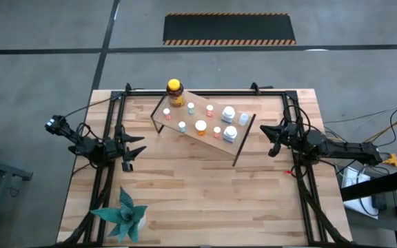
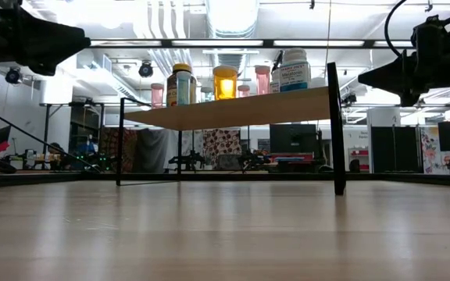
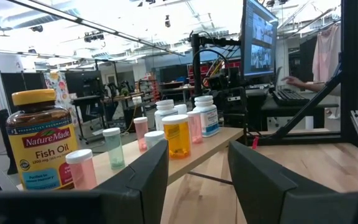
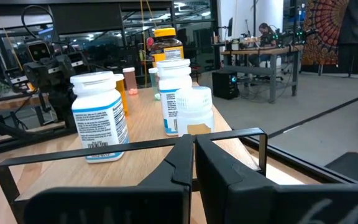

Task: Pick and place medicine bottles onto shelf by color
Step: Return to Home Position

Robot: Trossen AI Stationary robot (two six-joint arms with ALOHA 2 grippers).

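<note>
The wooden shelf (image 1: 202, 127) stands on black legs at the table's far middle. On it stand the amber bottle with a yellow cap (image 1: 175, 92) at the far left corner, several small bottles with pink, teal and orange bodies (image 1: 200, 126), and white bottles (image 1: 229, 132) toward its right end. My left gripper (image 1: 135, 152) hovers open and empty left of the shelf. My right gripper (image 1: 272, 140) hovers shut and empty right of the shelf. In the left wrist view a small pink bottle is nearest. In the right wrist view the white bottles (image 4: 99, 116) are nearest.
A green spiky paper plant (image 1: 123, 215) sits near the table's near left corner. Black frame rails (image 1: 110, 138) run along both sides of the table. Bare tabletop (image 1: 205, 200) lies between the shelf and the near edge.
</note>
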